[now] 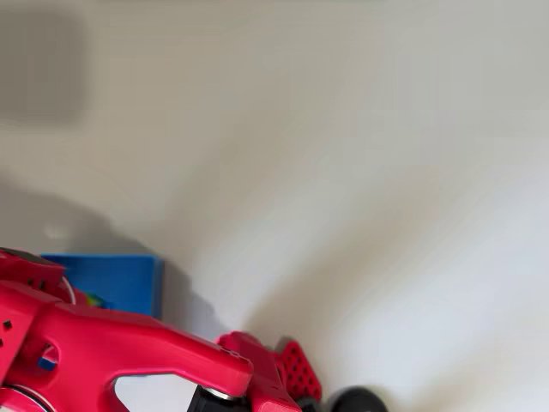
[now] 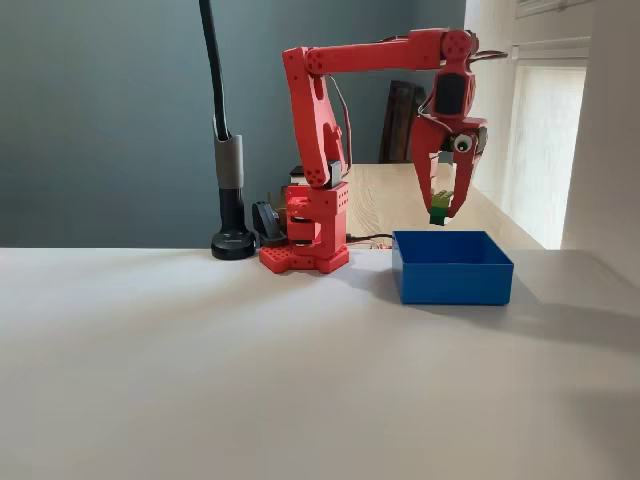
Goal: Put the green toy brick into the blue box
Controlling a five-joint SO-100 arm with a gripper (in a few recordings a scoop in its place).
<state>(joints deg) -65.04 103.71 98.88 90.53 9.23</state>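
One small green toy brick (image 2: 440, 206), lime on top with darker green sides, hangs clamped between the red gripper's (image 2: 441, 212) closed jaws. It sits directly above the blue box (image 2: 451, 268), clear of its walls.

Soft window daylight, blurry overhead view
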